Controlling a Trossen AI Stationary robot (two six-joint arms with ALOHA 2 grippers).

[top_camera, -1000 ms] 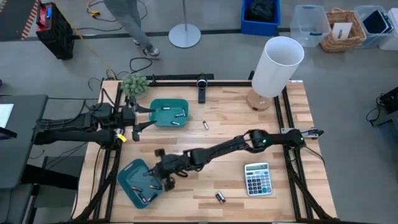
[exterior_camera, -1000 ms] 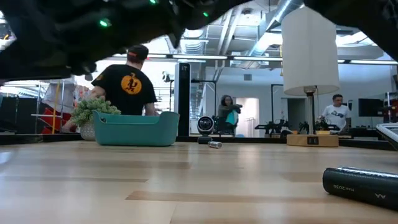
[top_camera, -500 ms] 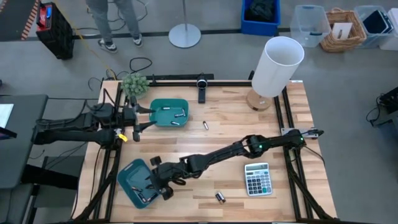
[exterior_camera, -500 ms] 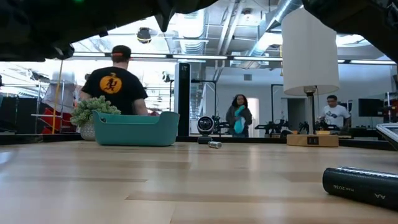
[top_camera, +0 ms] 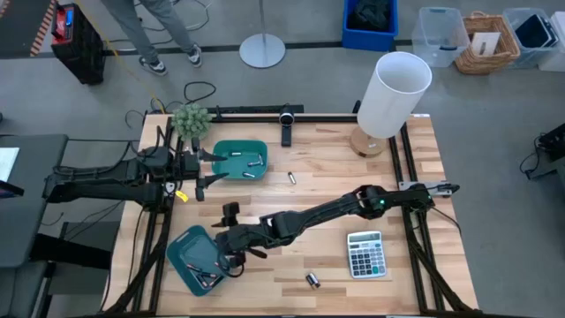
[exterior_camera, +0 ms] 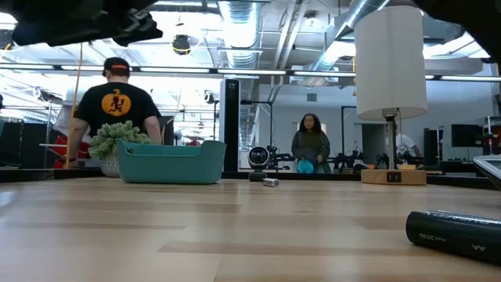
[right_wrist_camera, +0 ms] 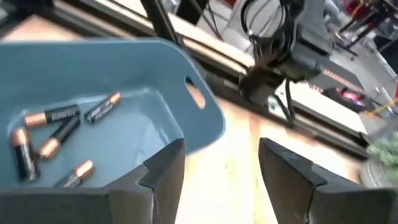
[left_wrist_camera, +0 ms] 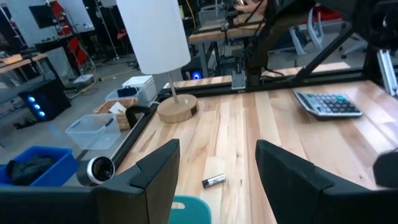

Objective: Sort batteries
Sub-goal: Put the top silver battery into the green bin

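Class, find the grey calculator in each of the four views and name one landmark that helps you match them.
High view: calculator, lower right of the table.
Low view: partly in it, at the right edge.
Left wrist view: far across the table, upper right.
Right wrist view: not in it.
Shared landmark: the white lamp, standing at the same table side.

You have open table between the calculator and the near bin; only the right arm crosses it.

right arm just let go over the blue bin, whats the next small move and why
Probably lift the right gripper clear of the blue bin and swing toward the loose battery beside the green bin. Its jaws stand open and empty, five batteries lie in the bin, and that one waits closest on the table.
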